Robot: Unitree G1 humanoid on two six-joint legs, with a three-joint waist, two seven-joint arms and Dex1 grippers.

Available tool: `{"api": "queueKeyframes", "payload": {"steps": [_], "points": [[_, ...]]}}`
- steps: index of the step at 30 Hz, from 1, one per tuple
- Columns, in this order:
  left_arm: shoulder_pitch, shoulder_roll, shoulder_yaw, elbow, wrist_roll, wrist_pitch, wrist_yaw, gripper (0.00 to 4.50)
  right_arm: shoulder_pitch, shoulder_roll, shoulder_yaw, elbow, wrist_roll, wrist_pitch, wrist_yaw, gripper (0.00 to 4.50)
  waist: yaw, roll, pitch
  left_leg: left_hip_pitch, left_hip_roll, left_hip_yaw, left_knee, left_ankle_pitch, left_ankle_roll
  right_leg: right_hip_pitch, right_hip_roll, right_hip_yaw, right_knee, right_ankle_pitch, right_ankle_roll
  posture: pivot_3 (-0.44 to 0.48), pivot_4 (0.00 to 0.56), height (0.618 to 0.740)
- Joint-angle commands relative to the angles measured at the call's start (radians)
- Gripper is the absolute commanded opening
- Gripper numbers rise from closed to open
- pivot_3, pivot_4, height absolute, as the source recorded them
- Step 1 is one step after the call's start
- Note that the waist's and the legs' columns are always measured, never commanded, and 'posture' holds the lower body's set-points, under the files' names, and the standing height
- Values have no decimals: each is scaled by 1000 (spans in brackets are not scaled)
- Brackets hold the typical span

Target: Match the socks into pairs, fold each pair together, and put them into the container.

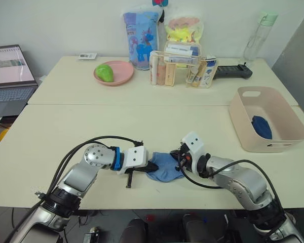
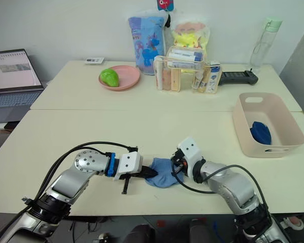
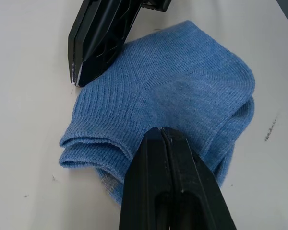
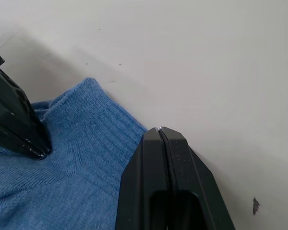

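The light blue socks (image 1: 164,167) are lying folded on the bench (image 1: 142,126), well apart from the container (image 1: 266,119). Left gripper (image 1: 151,166) and right gripper (image 1: 178,155) are sitting at opposite ends, both sets of fingers clenched shut and pressing on fabric, not really grasping it

Bright, even indoor light, soft faint shadows, sharp focus, no glare

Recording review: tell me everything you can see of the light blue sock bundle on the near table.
The light blue sock bundle is soft ribbed knit, lying flat near the front edge of the cream table, between the two arms. Stacked layered edges in the left wrist view suggest folded or paired fabric, with ribbed cuffs at one end. The left gripper, jaws shut, presses down on its upper surface; the right gripper, also shut, has its tip at the bundle's edge. Nothing else touches it. It is outside the pink container.
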Motion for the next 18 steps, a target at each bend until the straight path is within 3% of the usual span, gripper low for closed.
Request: {"api": "queueKeyframes", "payload": {"steps": [1, 5, 7, 18], "points": [[6, -11, 52, -60, -77, 72, 1, 0, 13, 15, -11, -60, -23, -72, 36, 20, 0, 0, 0, 0, 0, 0, 0, 0, 0, 0, 0, 0, 0, 0, 0, 0, 150, 703], [-58, -15, 117, -172, -226, 274, -1, 0, 41, -42, -96, -174, 37, -53, 115, 20, 3, -1, 1, -1, 0, -1, 0, 0, 0, 0, 0, -1, 0, 0, 0, 0, 150, 703], [-102, -32, 128, -168, -243, 325, 23, 0, 56, -72, -129, -199, 63, -39, 149, 20, 4, -1, 1, -2, -1, -2, 1, 0, 0, 1, 0, -2, -1, 0, 0, 0, 150, 703], [-127, -118, 22, -13, -115, 206, 31, 0, 112, -110, 7, -98, -37, -114, 265, 20, -1, -1, 1, -1, 0, -2, 1, 0, 0, 0, 1, -1, 0, 0, 0, 0, 150, 703]]}}
